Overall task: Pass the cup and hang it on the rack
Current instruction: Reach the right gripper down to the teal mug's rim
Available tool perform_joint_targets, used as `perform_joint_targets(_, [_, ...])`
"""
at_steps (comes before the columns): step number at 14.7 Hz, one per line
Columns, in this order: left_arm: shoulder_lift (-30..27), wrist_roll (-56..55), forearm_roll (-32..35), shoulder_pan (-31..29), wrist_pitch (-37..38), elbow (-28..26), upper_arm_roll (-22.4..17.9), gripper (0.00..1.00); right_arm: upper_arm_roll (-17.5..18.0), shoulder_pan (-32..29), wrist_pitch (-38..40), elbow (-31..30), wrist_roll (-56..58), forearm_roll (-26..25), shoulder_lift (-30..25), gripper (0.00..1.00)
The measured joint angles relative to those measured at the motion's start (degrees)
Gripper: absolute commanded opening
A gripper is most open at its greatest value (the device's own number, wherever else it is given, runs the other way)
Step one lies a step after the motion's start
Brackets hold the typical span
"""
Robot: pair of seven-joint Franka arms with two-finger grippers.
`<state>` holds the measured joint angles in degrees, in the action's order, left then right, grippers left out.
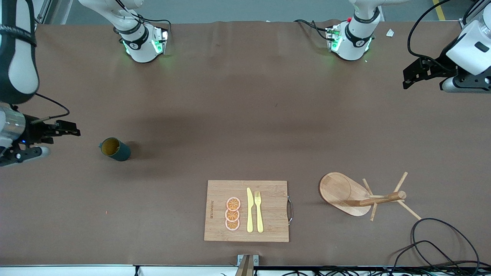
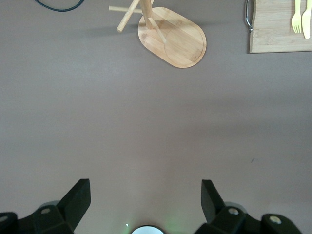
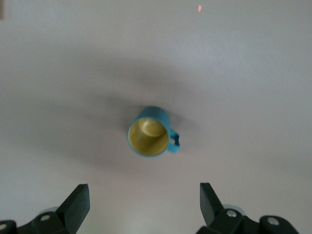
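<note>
You had both grippers released, empty: right gripper [image 3: 141,204] over the cup [image 1: 115,149], left gripper [image 2: 146,202] waiting; rack [image 1: 345,193] pegs cut off in left wrist view.

The rack [image 1: 345,193] and cutting board [image 1: 268,226] look like pale, smooth wood. The cup [image 1: 115,149] seems matt plastic; the desk [image 1: 238,115] is matt brown.

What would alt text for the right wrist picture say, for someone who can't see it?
A small teal cup with a yellow inside stands upright on a plain brown table, its handle to one side. The right hand hovers over it, its two dark fingers spread open and empty.
</note>
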<state>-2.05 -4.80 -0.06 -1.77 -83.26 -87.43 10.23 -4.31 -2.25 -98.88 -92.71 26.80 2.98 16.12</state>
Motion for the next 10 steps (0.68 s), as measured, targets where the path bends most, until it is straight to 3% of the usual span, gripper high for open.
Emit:
perform_joint_targets(4, [0.00,0.00,0.00,0.00,0.06,-0.40,0.02,1.00,-0.08,-1.20,-13.21,-9.53,11.29,0.00,1.61,1.00])
perform_joint_targets(10, [0.00,0.00,0.00,0.00,0.06,-0.52,0.02,1.00,0.02,-2.58,-21.11,-14.56,17.94,0.06,7.02,1.00])
